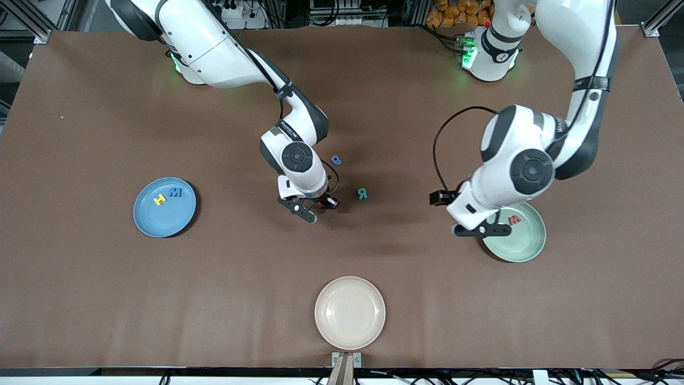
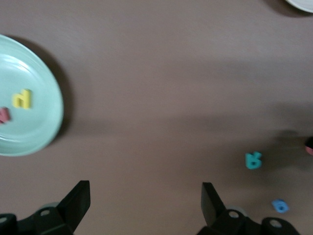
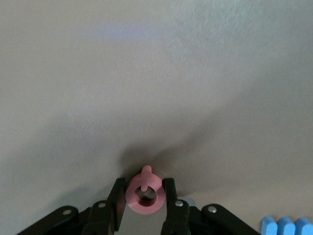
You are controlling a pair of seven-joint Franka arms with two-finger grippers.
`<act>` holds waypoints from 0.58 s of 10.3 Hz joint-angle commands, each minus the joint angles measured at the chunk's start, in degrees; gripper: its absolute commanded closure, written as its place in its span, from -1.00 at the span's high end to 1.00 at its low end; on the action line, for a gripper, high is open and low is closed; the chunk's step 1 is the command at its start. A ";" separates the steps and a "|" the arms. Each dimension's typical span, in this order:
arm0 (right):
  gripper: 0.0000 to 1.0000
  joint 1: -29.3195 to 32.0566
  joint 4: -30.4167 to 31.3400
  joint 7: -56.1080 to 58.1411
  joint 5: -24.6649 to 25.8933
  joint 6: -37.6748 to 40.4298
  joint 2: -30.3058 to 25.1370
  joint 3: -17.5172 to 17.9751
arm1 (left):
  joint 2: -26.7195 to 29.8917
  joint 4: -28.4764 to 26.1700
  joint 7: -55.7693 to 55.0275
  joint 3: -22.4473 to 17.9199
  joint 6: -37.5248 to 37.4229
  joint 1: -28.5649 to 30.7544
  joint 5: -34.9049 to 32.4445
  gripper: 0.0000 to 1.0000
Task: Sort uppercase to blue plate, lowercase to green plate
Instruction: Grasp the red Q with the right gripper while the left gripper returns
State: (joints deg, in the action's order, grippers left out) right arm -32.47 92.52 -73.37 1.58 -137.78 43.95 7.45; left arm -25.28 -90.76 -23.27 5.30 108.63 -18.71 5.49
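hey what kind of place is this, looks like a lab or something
Probably a robotics lab: two white arms bolted along a brown-covered table, aluminium framing and cables at its edges, and a staged sorting set of foam letters and plates, such as the blue plate.

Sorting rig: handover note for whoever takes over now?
Right gripper: shut on the red Q, mid-table.
Left gripper: open, empty, over the edge of the green plate.
Done: yellow H and blue M on the blue plate; red w and a yellow lowercase letter on the green plate.
Left: Q to blue plate; green R and blue a lie on the table.
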 commanded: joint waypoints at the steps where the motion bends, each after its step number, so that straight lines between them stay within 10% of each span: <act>1: -0.44 2.40 -3.73 5.92 0.88 8.79 0.18 0.19 | 0.58 -0.56 -5.80 1.37 -0.26 -1.23 0.93 1.00; 6: -0.43 9.77 -3.31 30.17 0.61 24.10 -4.47 -0.33 | -1.96 -0.56 -12.58 6.20 5.87 -4.83 0.40 1.00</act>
State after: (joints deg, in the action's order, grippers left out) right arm -24.92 88.21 -49.36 1.70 -117.52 42.01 6.84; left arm -26.09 -91.14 -33.90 10.37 111.78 -21.85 5.50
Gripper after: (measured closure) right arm 0.634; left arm 0.000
